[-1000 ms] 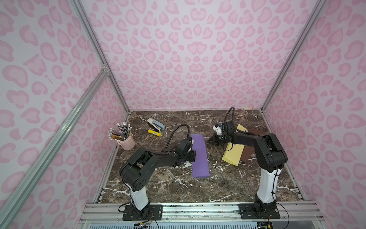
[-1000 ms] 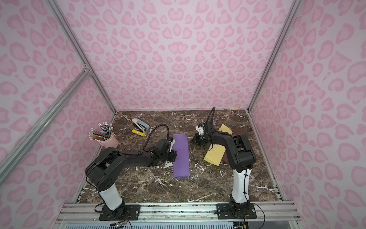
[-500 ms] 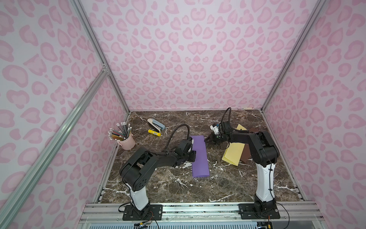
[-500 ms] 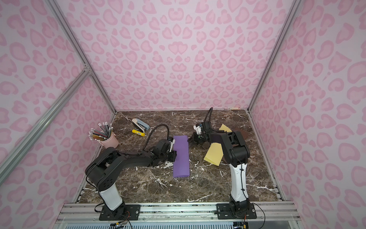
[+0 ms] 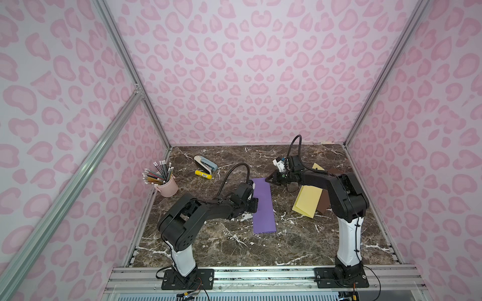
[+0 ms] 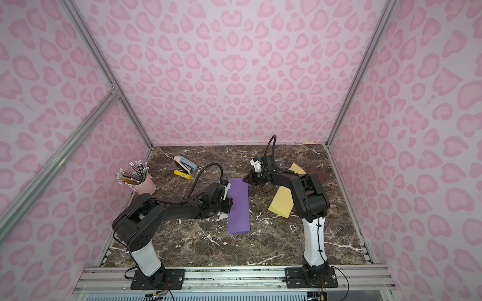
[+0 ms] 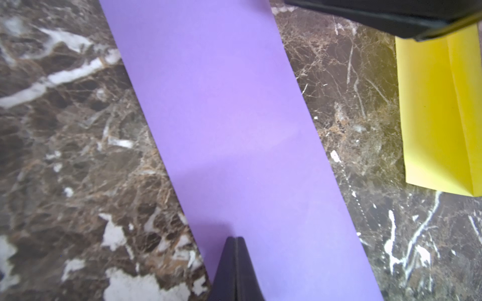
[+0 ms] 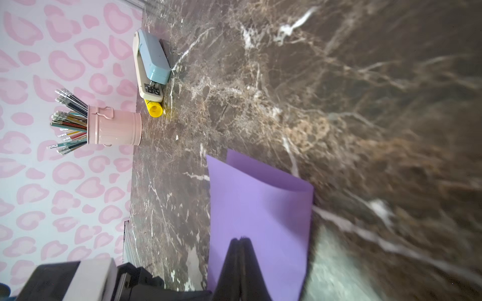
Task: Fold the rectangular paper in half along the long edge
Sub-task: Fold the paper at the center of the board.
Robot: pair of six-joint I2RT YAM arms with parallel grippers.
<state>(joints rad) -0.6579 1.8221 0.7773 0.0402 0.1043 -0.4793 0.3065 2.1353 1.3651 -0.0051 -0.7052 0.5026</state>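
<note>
Both top views: the purple paper (image 5: 264, 208) lies in the middle of the table (image 5: 234, 247) as a long narrow strip, already doubled over, well apart from the yellow paper (image 5: 309, 199) to the right. Change over the last second: the right gripper (image 5: 267, 179) has slid across from beside the yellow paper to the far end of the strip, toward its right corner. The left gripper (image 5: 256, 205) has not moved and sits at the strip's left long edge, about midway. We read this as the pressing stage: fold made, one arm pinning while the other comes in to flatten the crease. Left wrist view: fingers (image 7: 229, 260) closed tight against each other, nothing between them, tips down on the purple paper just inside its edge; the paper lies flat here. Right wrist view: fingers (image 8: 232, 260) closed too, holding nothing, tip over the paper near its end; whether it touches, we cannot tell. Two layers show at that end, the top one lifted slightly off the lower, so we judge the fold not yet pressed flat there.
</note>
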